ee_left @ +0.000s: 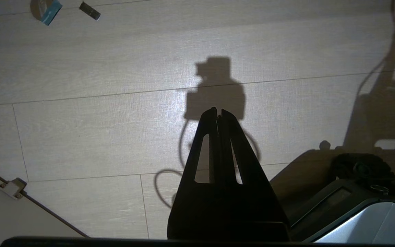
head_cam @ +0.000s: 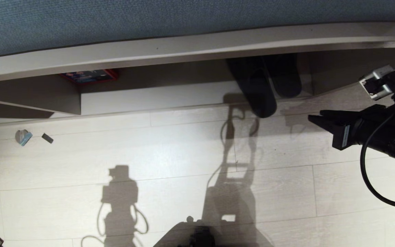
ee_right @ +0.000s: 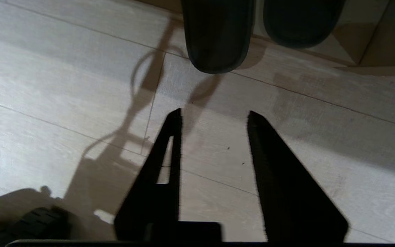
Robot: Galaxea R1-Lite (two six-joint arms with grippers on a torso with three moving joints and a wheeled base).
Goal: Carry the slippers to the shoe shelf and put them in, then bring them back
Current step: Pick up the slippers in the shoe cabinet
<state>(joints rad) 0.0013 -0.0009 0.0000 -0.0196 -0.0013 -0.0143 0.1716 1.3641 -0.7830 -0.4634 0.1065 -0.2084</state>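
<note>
The two dark grey-blue slippers (head_cam: 256, 90) lie side by side in the shoe shelf (head_cam: 170, 96), in its right part. One slipper (ee_right: 216, 37) sticks out over the shelf's front edge onto the floor; the other (ee_right: 300, 22) lies further in. My right gripper (head_cam: 315, 118) hangs over the floor to the right of them, apart from both. In the right wrist view that gripper (ee_right: 214, 115) is open, with only bare floor between its fingers. My left gripper (ee_left: 218, 111) is shut and empty, parked above the floor.
A red and blue box (head_cam: 89, 76) lies in the shelf's left part, beyond a divider board (head_cam: 69, 101). Two small bits (head_cam: 22, 137) (head_cam: 47, 138) lie on the pale plank floor at the left. My base (head_cam: 201, 236) shows at the bottom edge. A white panel with a bracket (ee_left: 12, 188) is beside the left arm.
</note>
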